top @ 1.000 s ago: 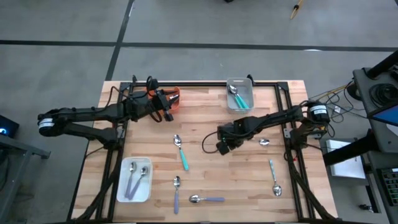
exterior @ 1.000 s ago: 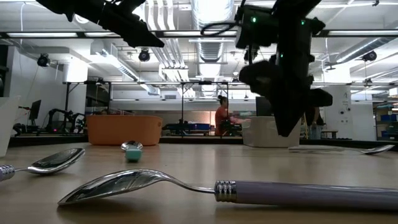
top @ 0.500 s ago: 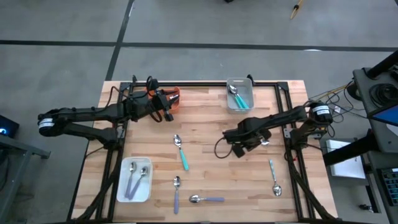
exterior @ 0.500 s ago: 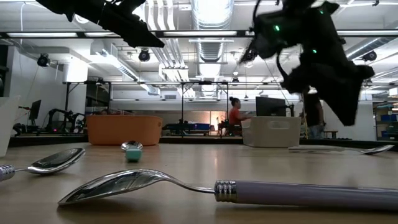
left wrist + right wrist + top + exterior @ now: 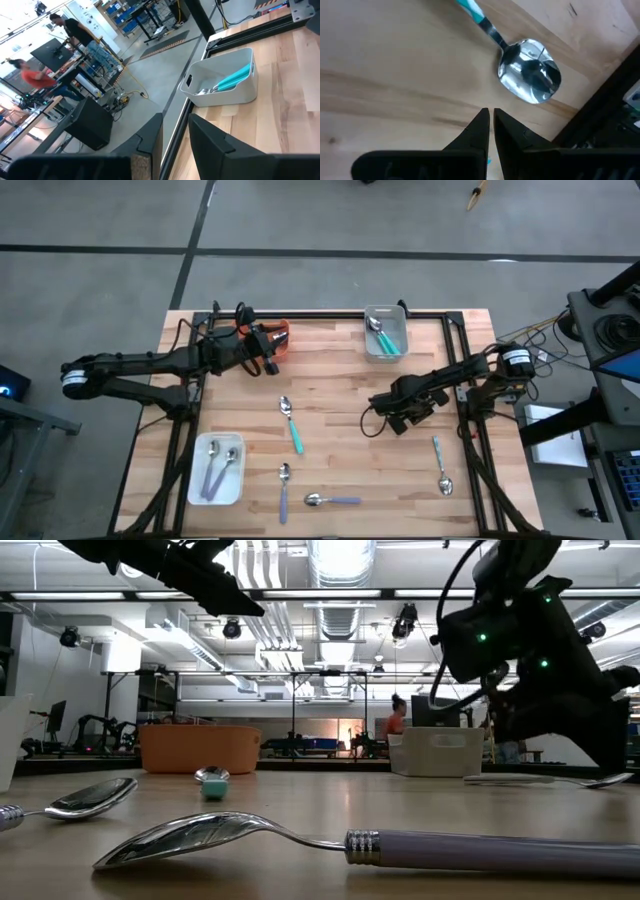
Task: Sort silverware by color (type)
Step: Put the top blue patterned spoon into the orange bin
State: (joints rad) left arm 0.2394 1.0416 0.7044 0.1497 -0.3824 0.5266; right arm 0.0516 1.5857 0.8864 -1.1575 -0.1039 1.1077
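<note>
Spoons: shiny metal bowls, slim coloured handles. On the wooden table [image 5: 330, 380], high view: a teal spoon [image 5: 291, 423] at centre; a lavender spoon [image 5: 283, 490] at 6 o'clock and a second lavender spoon [image 5: 333, 500] beside it; a pale teal spoon [image 5: 441, 466] at 4 o'clock. Two lavender ones lie in the white tray [image 5: 216, 469] at 7 o'clock; teal ones in the grey tray [image 5: 385, 331] at 1 o'clock. Orange tray [image 5: 278, 338] at 11 o'clock, mostly hidden by the left arm.

Right gripper [image 5: 404, 418]: right of centre, low over the table, fingers pressed together, nothing held. Right wrist view shows a teal-handled spoon bowl [image 5: 530, 77] just beyond the fingertips, not touching.

Left gripper [image 5: 268, 353]: by the orange tray; left wrist view shows a narrow gap between its fingers, nothing gripped, facing the grey tray.

Low view alone shows the second lavender spoon's ribbed metal collar and smooth matte handle, and people in the room behind.
</note>
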